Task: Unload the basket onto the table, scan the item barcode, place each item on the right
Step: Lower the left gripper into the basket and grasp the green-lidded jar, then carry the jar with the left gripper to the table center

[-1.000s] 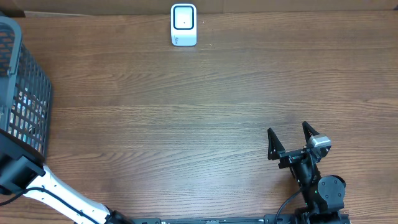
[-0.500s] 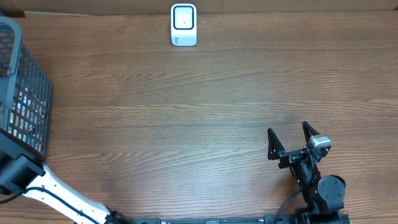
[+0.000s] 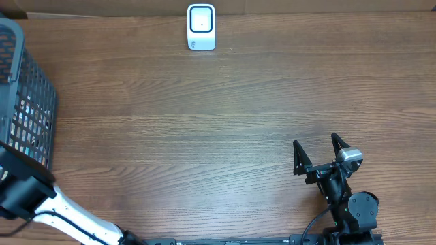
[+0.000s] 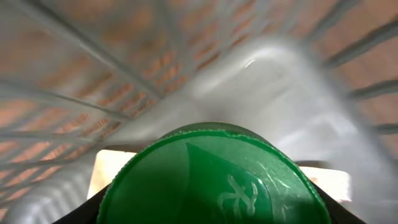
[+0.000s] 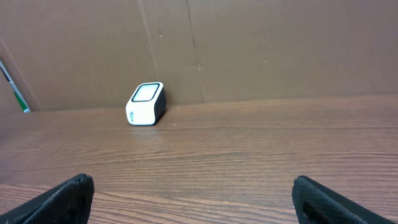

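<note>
Left arm (image 3: 27,194) shifted by basket (image 3: 34,102), left claw (image 4: 211,214) gripping green lid (image 4: 211,174)

1. A white barcode scanner (image 5: 146,104) stands on the wooden table (image 5: 249,143), close against a brown cardboard wall (image 5: 280,50).
2. The right gripper (image 5: 198,200) shows black fingertips (image 5: 71,198) spread wide at the lower corners.

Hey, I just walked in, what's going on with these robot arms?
The left gripper is down inside the grey plastic basket at the left edge of the wooden table, its jaws either side of a round green lid; whether they grip it is unclear. The right gripper rests open near the front edge, holding nothing. The white barcode scanner stands at the far edge, with no item near it.
</note>
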